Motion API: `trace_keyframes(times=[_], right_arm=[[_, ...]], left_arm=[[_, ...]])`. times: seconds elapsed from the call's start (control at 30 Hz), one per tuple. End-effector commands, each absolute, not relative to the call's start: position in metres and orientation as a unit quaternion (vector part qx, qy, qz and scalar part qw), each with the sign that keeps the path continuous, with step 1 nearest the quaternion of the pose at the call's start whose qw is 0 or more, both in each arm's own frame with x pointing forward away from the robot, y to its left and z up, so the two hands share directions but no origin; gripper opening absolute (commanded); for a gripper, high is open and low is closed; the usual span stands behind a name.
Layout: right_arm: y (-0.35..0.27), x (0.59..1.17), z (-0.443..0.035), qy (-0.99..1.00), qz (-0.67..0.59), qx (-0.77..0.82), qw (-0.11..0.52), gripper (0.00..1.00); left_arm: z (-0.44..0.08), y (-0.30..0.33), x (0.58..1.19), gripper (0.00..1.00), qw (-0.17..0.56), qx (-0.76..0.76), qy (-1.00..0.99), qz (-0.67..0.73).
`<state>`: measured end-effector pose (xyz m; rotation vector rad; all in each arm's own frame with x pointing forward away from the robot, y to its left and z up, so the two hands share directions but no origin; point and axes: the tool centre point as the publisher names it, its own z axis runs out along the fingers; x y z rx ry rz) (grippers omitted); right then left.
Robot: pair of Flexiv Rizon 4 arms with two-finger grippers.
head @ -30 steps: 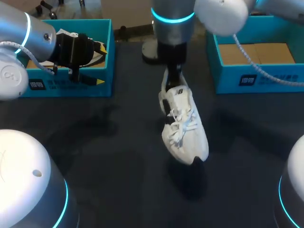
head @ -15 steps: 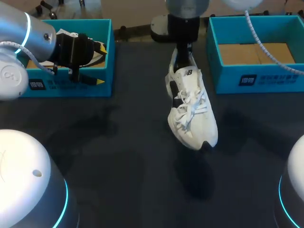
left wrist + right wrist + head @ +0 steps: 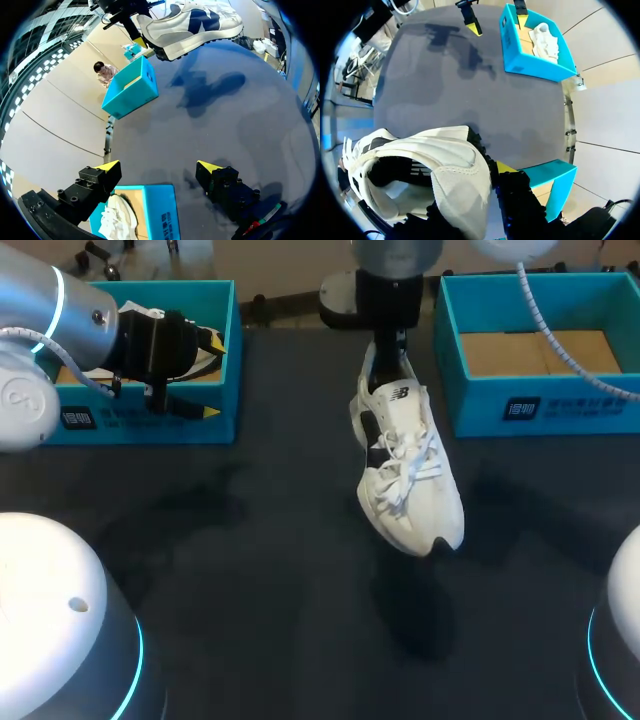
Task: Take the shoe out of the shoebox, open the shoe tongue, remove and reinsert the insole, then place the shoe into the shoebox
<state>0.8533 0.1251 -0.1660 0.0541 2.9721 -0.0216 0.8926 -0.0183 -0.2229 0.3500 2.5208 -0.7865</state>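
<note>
Above the tabletop's far middle, the right gripper (image 3: 387,358) pinches the shoe (image 3: 408,475) by its heel, toe slanting toward the near edge, with the shoebox (image 3: 540,400) at the far-right corner nearest; the left gripper (image 3: 157,167) is spread, well apart.

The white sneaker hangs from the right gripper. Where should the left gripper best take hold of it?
Probably the forefoot, near the toe, coming in from the robot's left. The white lace-up sneaker hangs toe-down with the right gripper shut on its heel collar. That leaves the narrow toe end free for the open left gripper to pinch across the sides.
</note>
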Motion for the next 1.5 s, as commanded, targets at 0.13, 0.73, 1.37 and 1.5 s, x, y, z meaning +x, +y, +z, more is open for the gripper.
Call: trace_keyframes(times=[0.13,0.73,1.37,1.5], right_arm=[[0.124,0.853,-0.165,0.996,-0.006,0.018,0.085,0.0],[0.032,0.873,-0.155,0.996,-0.023,-0.007,0.087,0.0],[-0.099,0.936,-0.149,0.993,-0.041,-0.001,0.107,0.0],[-0.119,0.948,-0.149,0.994,-0.044,-0.008,0.104,0.0]], left_arm=[[-0.223,-0.02,0.893,1.0,0.236,0.127,0.921,-0.284],[-0.223,-0.02,0.893,1.0,0.236,0.127,0.921,-0.284],[-0.223,-0.02,0.893,1.0,0.236,0.127,0.921,-0.284],[-0.223,-0.02,0.893,1.0,0.236,0.127,0.921,-0.284]])
